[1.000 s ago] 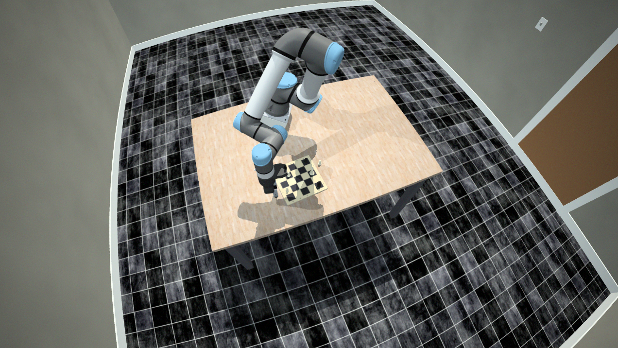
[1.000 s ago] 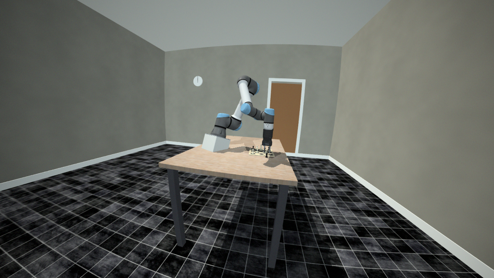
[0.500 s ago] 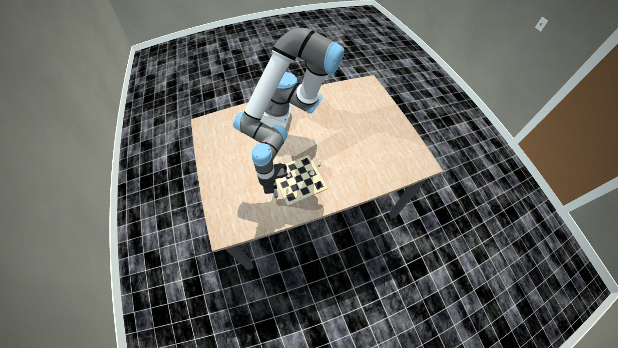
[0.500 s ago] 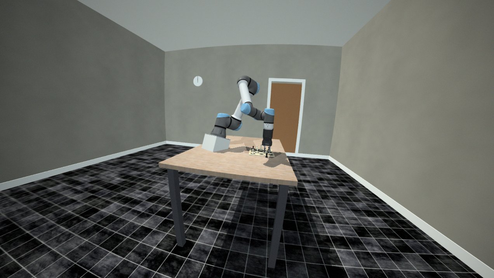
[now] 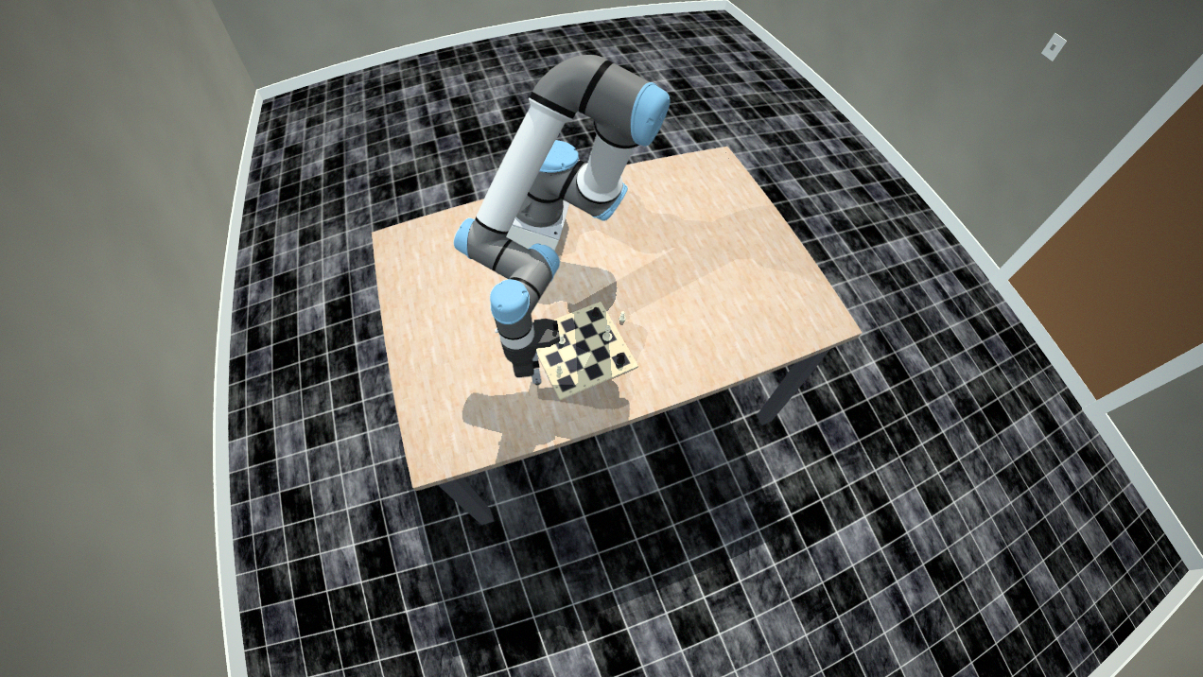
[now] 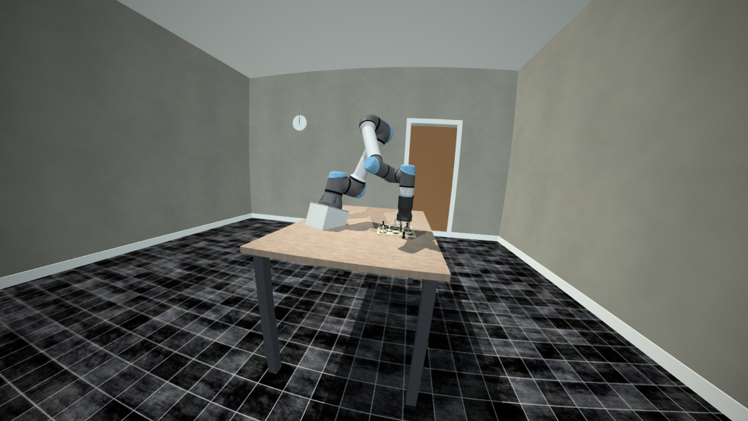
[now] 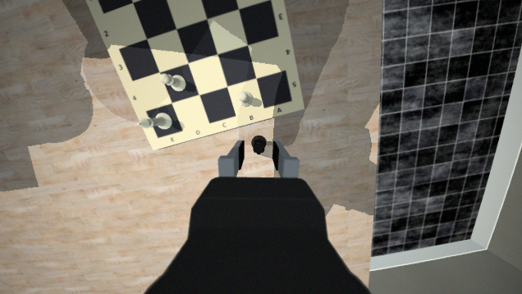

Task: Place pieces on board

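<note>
While tool (image 7: 258, 154) hangs spread, black rook (image 7: 258, 144) stands between fingers, untouched, on bench (image 7: 103, 213); board (image 7: 230, 127) edge just ahead.

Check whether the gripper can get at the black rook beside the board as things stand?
Probably yes. In the wrist view the open gripper is lined up over the black rook, which stands on the table just off the board, with no other piece near it.

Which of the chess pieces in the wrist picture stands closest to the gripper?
The black rook, standing off the board on the table, between the open gripper fingers. The three white pieces all stand farther away, on the board's squares.
</note>
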Tool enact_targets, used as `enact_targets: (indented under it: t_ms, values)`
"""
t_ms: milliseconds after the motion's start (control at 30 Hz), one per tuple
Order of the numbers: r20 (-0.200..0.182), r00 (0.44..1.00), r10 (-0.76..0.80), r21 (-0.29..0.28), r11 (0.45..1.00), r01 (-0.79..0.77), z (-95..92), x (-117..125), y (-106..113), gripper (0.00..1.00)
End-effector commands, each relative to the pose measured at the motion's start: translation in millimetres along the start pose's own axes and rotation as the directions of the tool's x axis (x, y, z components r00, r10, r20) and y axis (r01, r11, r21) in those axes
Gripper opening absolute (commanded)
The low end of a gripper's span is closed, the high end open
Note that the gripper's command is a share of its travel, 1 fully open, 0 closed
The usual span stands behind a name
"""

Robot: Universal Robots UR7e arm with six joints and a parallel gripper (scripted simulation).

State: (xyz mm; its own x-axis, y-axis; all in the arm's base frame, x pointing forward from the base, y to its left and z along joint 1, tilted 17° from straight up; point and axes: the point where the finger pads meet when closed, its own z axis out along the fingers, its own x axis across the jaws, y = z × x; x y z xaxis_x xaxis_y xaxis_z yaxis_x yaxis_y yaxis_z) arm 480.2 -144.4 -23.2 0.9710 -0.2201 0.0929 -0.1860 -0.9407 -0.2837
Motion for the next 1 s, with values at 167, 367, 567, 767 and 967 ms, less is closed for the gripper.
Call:
enact_targets:
  t_ms: [167,367,567,767,967]
  values:
    - [-0.001,1.0,0.0,0.0,1.0,0.0,14.9,0.3,0.2,0.73]
    - [-0.001,1.0,0.0,0.0,1.0,0.0,23.4,0.3,0.2,0.73]
    - [-0.001,1.0,0.0,0.0,1.0,0.0,27.8,0.3,0.2,0.73]
    - [-0.001,1.0,0.0,0.0,1.0,0.0,28.4,0.3,0.2,0.73]
    - [-0.001,1.0,0.0,0.0,1.0,0.0,28.4,0.3,0.2,0.73]
